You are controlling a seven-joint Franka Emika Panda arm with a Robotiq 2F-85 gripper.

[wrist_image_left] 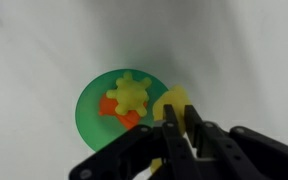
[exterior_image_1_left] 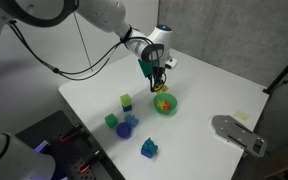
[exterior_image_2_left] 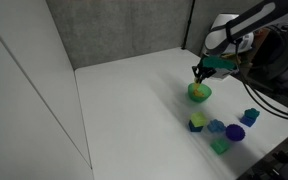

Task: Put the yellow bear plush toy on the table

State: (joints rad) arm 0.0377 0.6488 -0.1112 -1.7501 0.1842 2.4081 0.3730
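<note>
Black two-finger gripper (wrist_image_left: 181,125) is pinching nearly closed on the small soft yellow bear plush toy (wrist_image_left: 174,98), holding it in the air just over the right rim of the round green plastic bowl (wrist_image_left: 86,115). The bowl is sitting on the large white square table (wrist_image_left: 44,50) and carrying a yellow knobbly piece (wrist_image_left: 131,95) and an orange piece (wrist_image_left: 112,106). Risk: releasing here is likely sending the toy into the bowl or glancing it off the rim. A shallow pinch on plush may also be slipping. Fingertips are blurring in the wrist view, and in both exterior views the toy is too small to make out.
</note>
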